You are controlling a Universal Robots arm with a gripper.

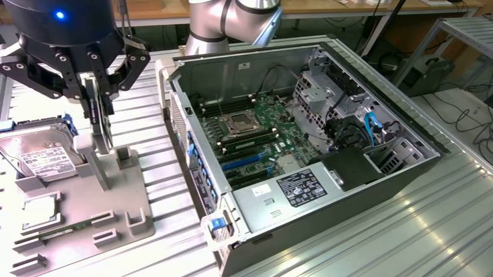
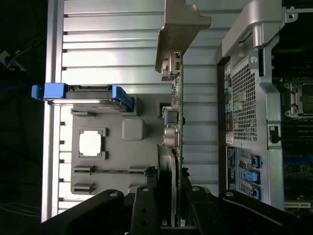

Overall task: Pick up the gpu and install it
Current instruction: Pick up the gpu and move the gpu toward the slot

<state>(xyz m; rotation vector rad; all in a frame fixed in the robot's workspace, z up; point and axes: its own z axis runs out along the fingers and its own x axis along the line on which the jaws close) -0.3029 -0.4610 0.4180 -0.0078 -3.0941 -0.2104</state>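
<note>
The work surface was a ribbed aluminium table (image 1: 431,231), pale and glaring at the lower right of the exterior view. Wooden desks (image 1: 154,8) ran along the top edge, and a metal rack (image 1: 470,29) stood among loose cables in the upper right corner.

At the far left lay the hard drive (image 1: 34,156) in its blue carrier, on a grey fixture tray (image 1: 115,202). Below it on the tray were a square silver chip (image 1: 38,210) and a green memory stick (image 1: 66,228).

In the upper left the gripper (image 1: 94,86) hung over that tray, its claw narrowed onto the gpu (image 1: 100,124). The card stood upright and edge-on, its lower end at a grey post of the tray (seated or lifted, I could not tell). In the wrist view the fingers (image 2: 144,210) flanked the card, and its silvery bracket (image 2: 181,24) pointed away from them.

Centre frame, the open computer case (image 1: 177,109) lay on its side with the motherboard (image 1: 266,133) exposed. The case's near wall stood between the card and the board.
</note>
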